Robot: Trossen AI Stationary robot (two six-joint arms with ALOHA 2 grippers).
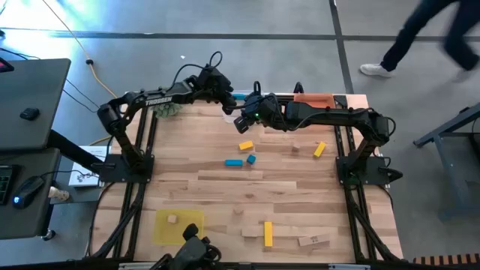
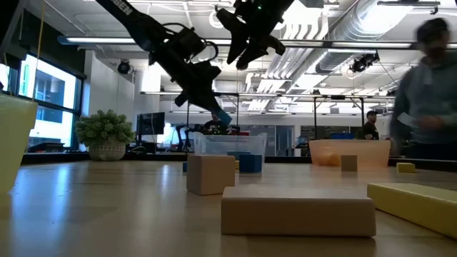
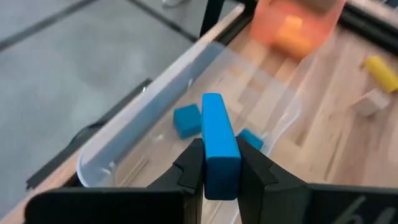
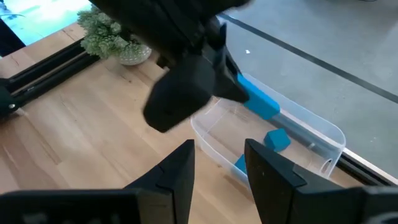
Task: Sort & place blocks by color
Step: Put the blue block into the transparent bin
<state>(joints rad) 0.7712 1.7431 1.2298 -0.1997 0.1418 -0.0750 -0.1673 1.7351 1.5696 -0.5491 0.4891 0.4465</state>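
My left gripper (image 3: pixel 220 163) is shut on a blue bar block (image 3: pixel 217 134) and hangs over the clear tray (image 3: pixel 134 134) at the table's far edge. Two blue cubes (image 3: pixel 186 120) (image 3: pixel 250 138) lie on the tray's floor. My right gripper (image 4: pixel 217 174) stands open and empty just on the near right of it, above the same tray (image 4: pixel 323 134). Out on the table lie a yellow block (image 1: pixel 246 145), a blue bar (image 1: pixel 233 161), a blue cube (image 1: pixel 251 158) and a yellow bar (image 1: pixel 319 149). My left gripper pinches the blue bar between its two fingers by the two long sides near its back end (image 3: pixel 219 177). The fingers lie along the bar, which juts forward past the fingertips. They slant down toward the right. The bar (image 4: pixel 258 102) hangs clear above the clear tray.
An orange tray (image 1: pixel 315 99) sits to the right of the clear one, and a green plant ball (image 1: pixel 169 109) to its left. A yellow tray (image 1: pixel 191 232) with a wood cube stands near left. More wood and yellow blocks (image 1: pixel 268 233) lie near the front. A person walks behind the table.
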